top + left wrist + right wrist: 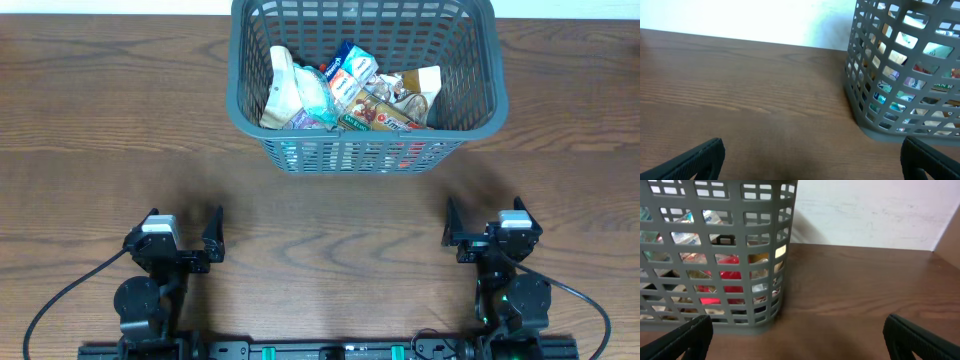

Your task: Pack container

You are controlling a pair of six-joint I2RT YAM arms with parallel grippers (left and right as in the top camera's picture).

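Basket point(340, 155) at the counter's point(320, 230) far edge looks stiff and light, best gripped by its rim; my left hand point(185, 220) and right hand point(485, 215) gape empty.

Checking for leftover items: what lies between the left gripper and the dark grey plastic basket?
Nothing: bare wooden table from left gripper to dark grey plastic basket, per the overhead and left wrist views.
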